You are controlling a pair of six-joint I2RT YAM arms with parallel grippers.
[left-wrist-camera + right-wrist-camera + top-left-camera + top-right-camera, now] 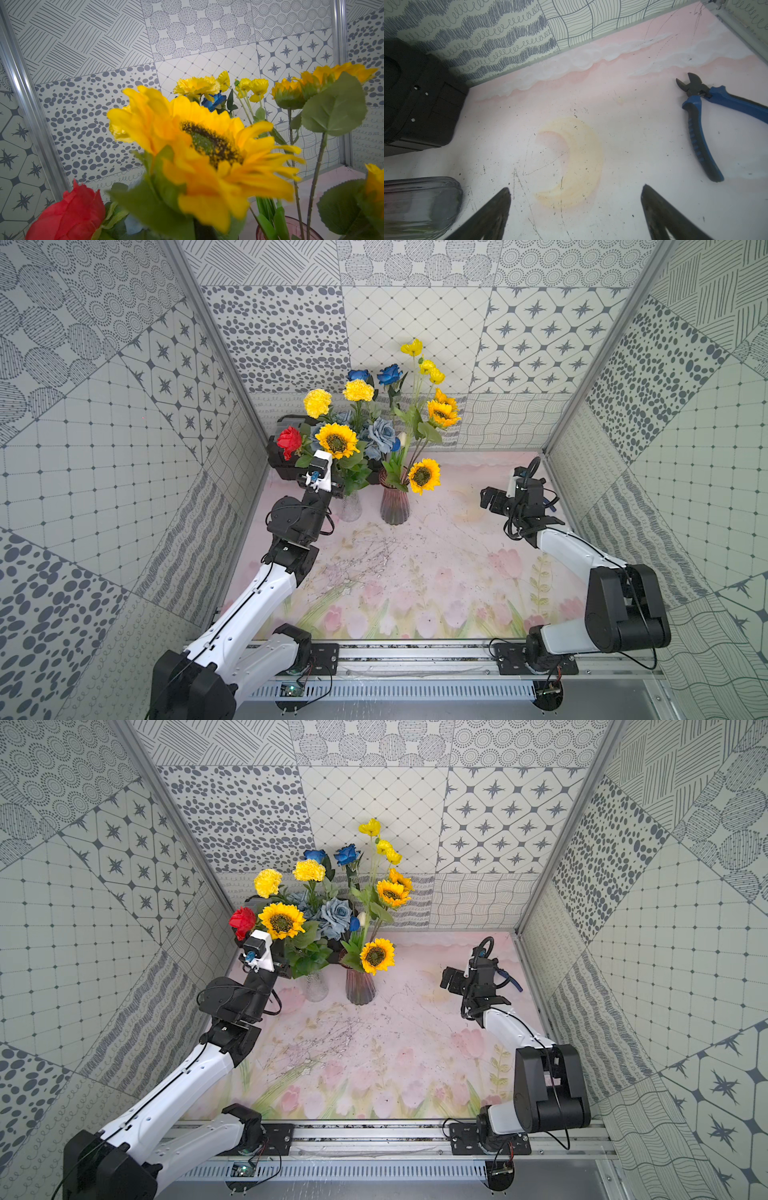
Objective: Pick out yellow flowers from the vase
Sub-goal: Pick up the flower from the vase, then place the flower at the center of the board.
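Observation:
Two vases stand at the back: a clear glass vase (pixel 350 506) and a ribbed pink vase (pixel 395 504). The clear one holds a sunflower (pixel 336 440) (pixel 207 145), two yellow carnations (pixel 317 403), grey-blue roses and a red flower (pixel 289 439). In the pink one are more sunflowers (pixel 424 476), yellow poppies (pixel 411 347) and blue roses. My left gripper (pixel 337 490) is buried in the leaves just above the clear vase, shut on the sunflower's stem; its fingers are hidden. My right gripper (pixel 575 191) hovers open and empty over the table at the right.
Blue-handled cutters (pixel 704 116) lie on the table near the right wall. A black box (pixel 286 456) stands in the back left corner behind the clear vase. Patterned walls close in on three sides. The floral mat (pixel 415 572) stretches in front of the vases.

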